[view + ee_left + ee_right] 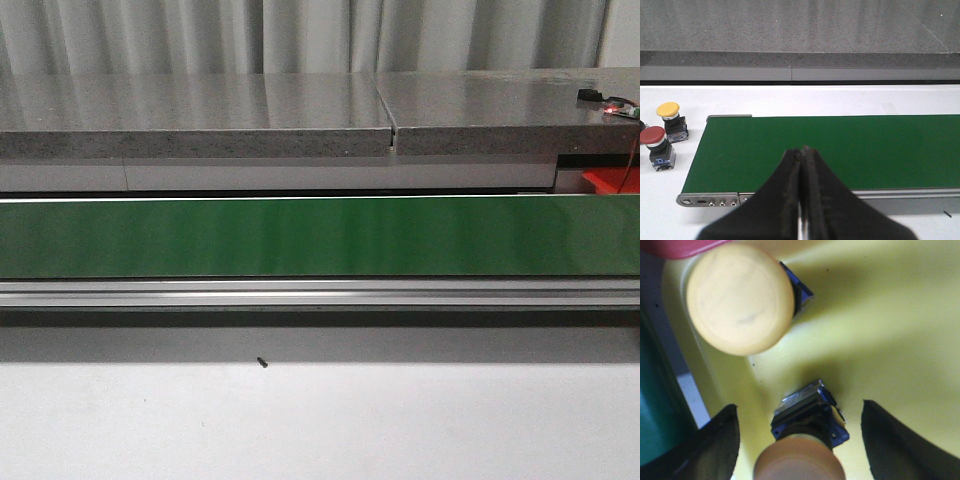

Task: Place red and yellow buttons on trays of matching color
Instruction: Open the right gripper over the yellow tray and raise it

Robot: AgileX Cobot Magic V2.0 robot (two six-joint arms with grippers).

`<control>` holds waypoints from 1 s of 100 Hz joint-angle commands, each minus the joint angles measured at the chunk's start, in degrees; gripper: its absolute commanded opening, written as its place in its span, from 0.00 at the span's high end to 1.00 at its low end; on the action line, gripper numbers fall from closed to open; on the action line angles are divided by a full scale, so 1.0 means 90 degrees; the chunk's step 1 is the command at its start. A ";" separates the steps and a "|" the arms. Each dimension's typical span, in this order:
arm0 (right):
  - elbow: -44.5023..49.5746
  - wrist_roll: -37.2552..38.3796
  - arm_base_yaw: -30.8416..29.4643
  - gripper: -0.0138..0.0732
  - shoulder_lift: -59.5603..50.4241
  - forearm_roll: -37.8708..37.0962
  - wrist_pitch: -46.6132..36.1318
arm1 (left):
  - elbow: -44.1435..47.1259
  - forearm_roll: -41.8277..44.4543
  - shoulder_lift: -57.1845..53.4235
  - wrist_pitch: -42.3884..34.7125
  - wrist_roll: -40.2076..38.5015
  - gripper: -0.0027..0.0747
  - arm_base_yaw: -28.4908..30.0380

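Two yellow buttons (740, 297) (807, 440) in yellow tray (890, 315); one red button (655, 145).

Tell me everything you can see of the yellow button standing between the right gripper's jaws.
The yellow button stands upright on the yellow tray, its pale yellow dome cap blurred at the picture's edge. Behind the cap sits a black body ending in a blue, metal-edged contact block. The right gripper straddles it with jaws open, neither touching. A second yellow button stands apart from it.
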 commanded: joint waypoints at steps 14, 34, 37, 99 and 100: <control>-0.0166 0.0024 -0.0050 0.24 -0.0801 0.0018 -0.0242 | -0.0171 -0.0106 0.0057 -0.0459 -0.0001 0.99 -0.0032; -0.0311 0.0024 0.0263 0.24 -0.1530 0.0119 -0.0311 | -0.0171 -0.0106 0.0057 -0.0459 -0.0001 0.99 -0.0032; -0.0349 0.0024 0.0370 0.24 -0.1650 0.0119 -0.0325 | -0.0171 -0.0106 0.0057 -0.0459 -0.0001 0.99 -0.0032; -0.0137 -0.0127 0.2835 0.29 -0.4259 0.0041 -0.0428 | -0.0171 -0.0106 0.0057 -0.0459 -0.0001 0.99 -0.0032; -0.0111 -0.0127 0.2843 0.31 -0.4306 0.0041 -0.0418 | -0.0171 -0.0106 0.0057 -0.0459 -0.0001 0.99 -0.0032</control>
